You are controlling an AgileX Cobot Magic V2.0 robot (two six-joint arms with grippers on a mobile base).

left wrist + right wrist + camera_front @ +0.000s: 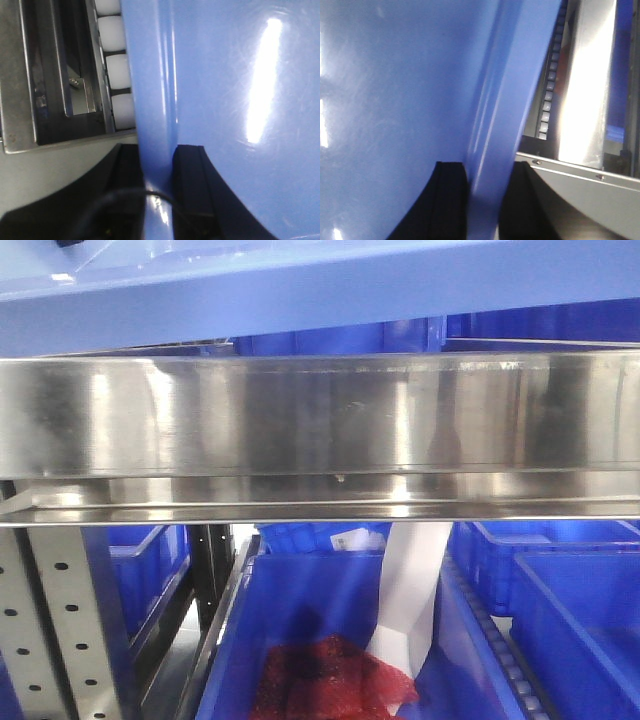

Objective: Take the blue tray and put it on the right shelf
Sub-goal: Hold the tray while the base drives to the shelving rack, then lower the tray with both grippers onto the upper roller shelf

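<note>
Both grippers pinch the blue tray (300,290) by its thin rim: the left gripper (157,172) and the right gripper (482,192) each press the glossy edge between dark fingers. Held between them, the tray hangs just above the front lip of the right shelf (320,415); whether it rests on the shelf cannot be told. The slick rim could slide out of so narrow a pinch. If one gripper dips, the underside could catch the lip and tip the tray toward the storage bins (320,630) below.
</note>
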